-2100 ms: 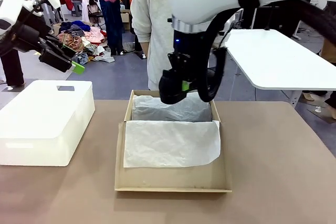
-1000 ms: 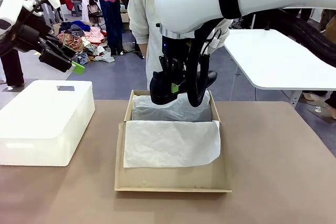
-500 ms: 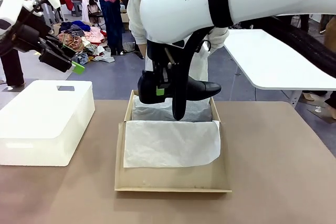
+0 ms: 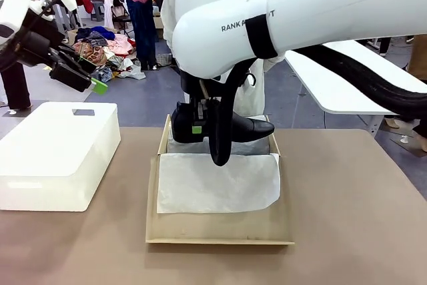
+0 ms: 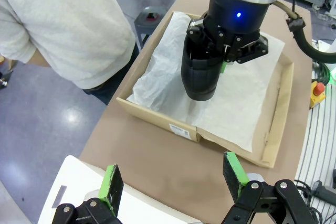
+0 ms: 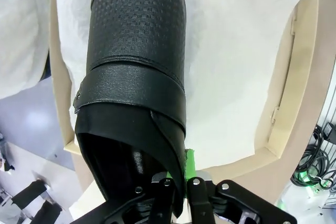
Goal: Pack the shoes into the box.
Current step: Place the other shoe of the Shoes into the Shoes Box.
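Observation:
One black shoe [image 4: 250,128] hangs level just above the back half of the brown cardboard box [image 4: 153,198], toe pointing right. My right gripper [image 4: 198,125] is shut on the shoe's heel rim. In the right wrist view the shoe [image 6: 136,51] runs away from the gripper [image 6: 178,184] over the white tissue paper [image 6: 236,51] that lines the box [image 6: 300,72]. My left gripper [image 4: 90,75] is open and holds nothing, raised above the white bin at far left. In its own view the left gripper [image 5: 173,179] looks down on the shoe [image 5: 202,77] and the box [image 5: 157,120].
A white plastic bin [image 4: 60,145] stands left of the box. A person in a pale sweater [image 4: 175,25] stands at the far side behind the box. A white side table [image 4: 353,78] is at the back right. Bare brown tabletop [image 4: 353,218] lies right of the box.
My right arm has swung left and down, bringing the shoe out from behind it to just over the box's back half. The left arm has not moved.

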You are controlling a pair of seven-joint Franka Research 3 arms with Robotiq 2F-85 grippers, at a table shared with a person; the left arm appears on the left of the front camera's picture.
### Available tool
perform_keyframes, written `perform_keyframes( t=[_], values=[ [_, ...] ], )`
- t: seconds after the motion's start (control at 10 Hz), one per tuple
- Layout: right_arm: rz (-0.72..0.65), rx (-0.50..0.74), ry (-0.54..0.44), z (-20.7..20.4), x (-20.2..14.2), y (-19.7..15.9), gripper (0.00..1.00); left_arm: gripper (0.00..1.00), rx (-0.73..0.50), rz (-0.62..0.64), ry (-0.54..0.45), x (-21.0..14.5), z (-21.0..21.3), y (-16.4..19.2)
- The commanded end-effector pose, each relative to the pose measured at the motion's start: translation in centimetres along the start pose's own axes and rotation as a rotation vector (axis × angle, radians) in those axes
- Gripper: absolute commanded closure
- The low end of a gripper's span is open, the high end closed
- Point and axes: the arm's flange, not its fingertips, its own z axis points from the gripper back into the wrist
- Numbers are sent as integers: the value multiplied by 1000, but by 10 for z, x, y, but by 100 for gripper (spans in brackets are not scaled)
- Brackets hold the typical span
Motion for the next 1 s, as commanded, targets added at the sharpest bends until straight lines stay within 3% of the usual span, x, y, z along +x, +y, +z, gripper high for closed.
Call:
perform_keyframes(
  t=[0.0,0.9],
  values=[
    [-14,24,-15,-2,-4,4,100,0,-14,-12,-16,-1,0,1],
    [-25,-18,-23,-18,-1,13,100,0,-14,-12,-16,-1,0,1]
  ],
)
